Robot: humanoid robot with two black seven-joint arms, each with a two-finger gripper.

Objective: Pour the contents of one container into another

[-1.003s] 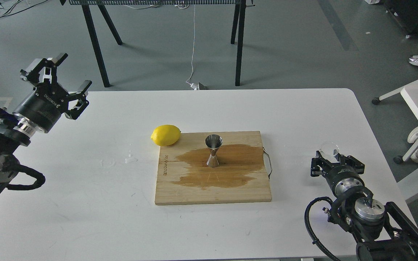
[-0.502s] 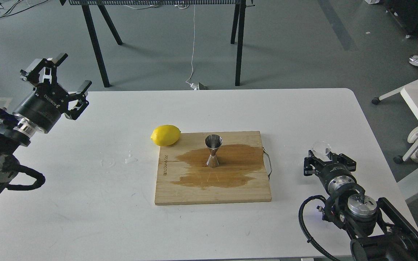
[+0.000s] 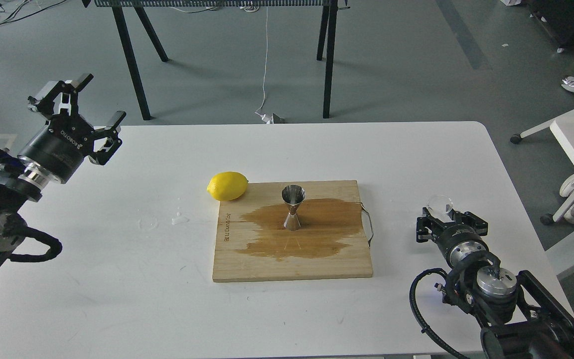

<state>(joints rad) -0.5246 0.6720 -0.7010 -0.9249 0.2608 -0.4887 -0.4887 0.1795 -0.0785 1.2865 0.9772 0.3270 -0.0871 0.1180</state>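
The steel jigger (image 3: 292, 208) stands upright on the wooden cutting board (image 3: 247, 264), in the middle of a dark wet stain. At the table's right side, the clear cup (image 3: 440, 203) sits at the far tip of my right gripper (image 3: 441, 212), which is shut on it, well to the right of the board. The cup looks upright; I cannot tell what it holds. My left gripper (image 3: 98, 98) hangs open and empty above the table's far left corner, far from both containers.
A yellow lemon (image 3: 227, 185) lies against the board's far left corner. Small water drops (image 3: 179, 218) sit on the white table (image 3: 117, 279) left of the board. A metal handle (image 3: 368, 227) sticks out of the board's right edge. Chairs stand off to the right.
My right gripper has shifted a little to the left with the clear cup, then almost stopped. The left arm, jigger and lemon have not moved.
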